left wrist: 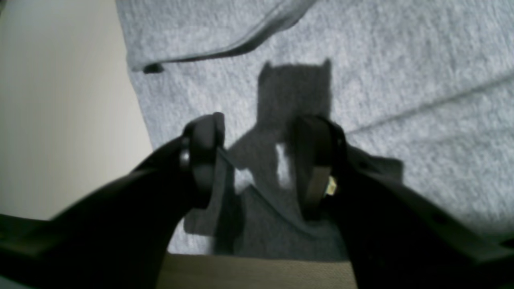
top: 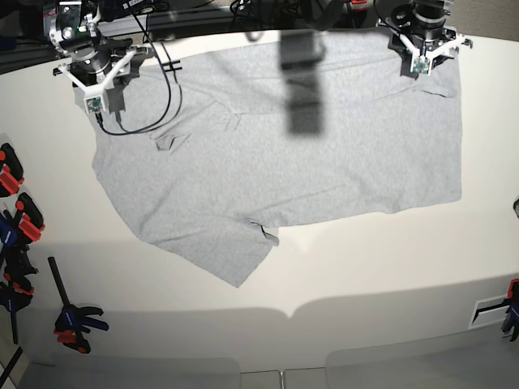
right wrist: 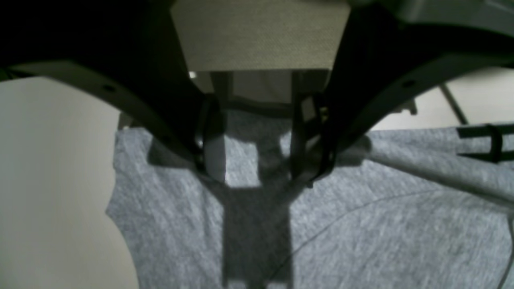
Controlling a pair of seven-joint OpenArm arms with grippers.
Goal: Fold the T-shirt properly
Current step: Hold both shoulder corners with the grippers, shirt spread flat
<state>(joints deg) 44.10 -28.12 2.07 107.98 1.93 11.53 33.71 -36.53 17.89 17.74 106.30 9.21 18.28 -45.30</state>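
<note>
The light grey T-shirt [top: 268, 170] lies spread flat on the white table [top: 389, 267], plain side up, with one sleeve pointing toward the front. My left gripper [top: 422, 61] stands at the shirt's far right corner. In the left wrist view its jaws [left wrist: 265, 120] are open, fingers down on the cloth [left wrist: 401, 80] near the hem, with a shadowed ridge of fabric between them. My right gripper [top: 96, 93] is at the far left corner. There too the right gripper [right wrist: 257, 172] is open, its tips on the grey cloth [right wrist: 361, 224] close to the edge.
Red and black clamps [top: 16, 211] lie along the table's left edge, with another clamp [top: 73, 320] near the front left. A black cable [top: 162, 97] loops over the shirt beside the right arm. A dark shadow [top: 302, 89] falls across the shirt's far middle.
</note>
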